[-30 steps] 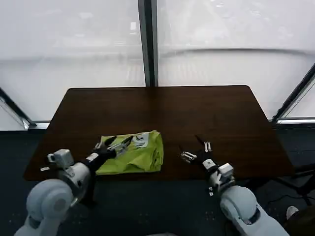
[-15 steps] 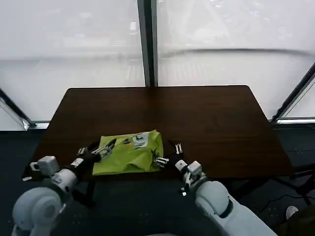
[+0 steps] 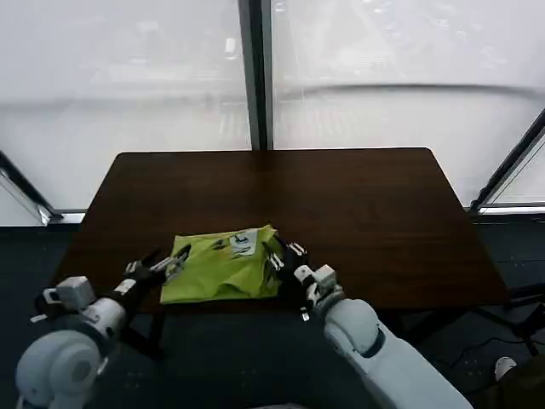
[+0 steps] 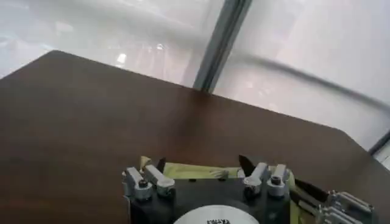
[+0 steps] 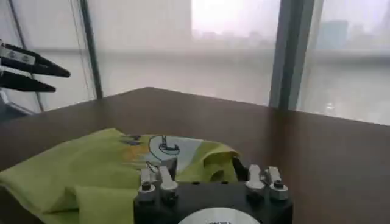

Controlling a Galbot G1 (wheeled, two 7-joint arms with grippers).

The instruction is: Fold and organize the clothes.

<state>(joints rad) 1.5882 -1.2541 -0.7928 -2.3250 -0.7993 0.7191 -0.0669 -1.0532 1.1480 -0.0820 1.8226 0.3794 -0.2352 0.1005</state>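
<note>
- The surface (image 3: 366,204) is a dark brown top running out toward a big window (image 3: 128,77), and most of it is bare.
- The T-shirt (image 3: 223,266) sits near the front edge, left of middle: a lime-green folded bundle, roughly rectangular, lying flat, with its white-grey print (image 3: 241,242) facing up at the far right corner.
- In the right wrist view the T-shirt (image 5: 79,176) shows soft rumpled folds, the print (image 5: 167,148) on top, a doubled layer at the near edge.
- Right arm reaches in from the front; the right gripper (image 3: 283,258) is right at the T-shirt's right edge, fingers apart, one tip at the cloth and one just off it. Whether it actually has a hold on the fabric, I cannot tell.
- Left arm comes in low from the front left; the left gripper (image 3: 171,261) is at the T-shirt's left edge, fingers parted, dark tips over the green hem.
- In the left wrist view the left gripper (image 4: 201,164) has its tips spread wide with a strip of the T-shirt (image 4: 195,172) lying between them, nothing pinched.
- The two grippers flank the bundle, one on each side.
</note>
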